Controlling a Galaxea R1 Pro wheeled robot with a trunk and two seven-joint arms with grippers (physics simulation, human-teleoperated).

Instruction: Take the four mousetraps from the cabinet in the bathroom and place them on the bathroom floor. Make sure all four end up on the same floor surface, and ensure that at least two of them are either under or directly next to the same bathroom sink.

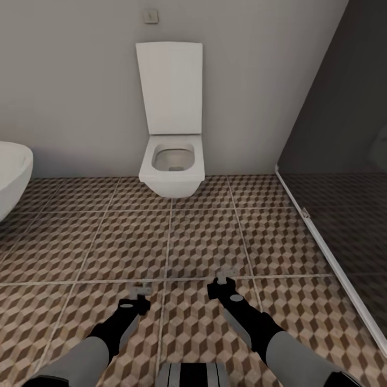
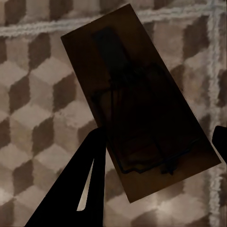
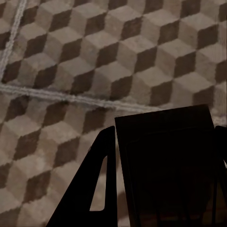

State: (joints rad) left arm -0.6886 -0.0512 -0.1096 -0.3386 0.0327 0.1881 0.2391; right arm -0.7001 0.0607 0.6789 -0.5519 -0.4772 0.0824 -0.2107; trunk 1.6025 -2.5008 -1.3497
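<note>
My left gripper is shut on a mousetrap, a dark brown board with a wire frame on it, held tilted above the bathroom floor. A second mousetrap sits between the fingers of my right gripper, which is shut on it, also above the cube-patterned tiles. In the head view both grippers hang low over the tiles, side by side in front of my trunk. The cabinet and the sink are out of view.
A white wall-hung toilet with its lid up stands straight ahead against the grey wall. A white rounded bowl shows at the left edge. A dark glass shower screen with a white floor rail runs along the right.
</note>
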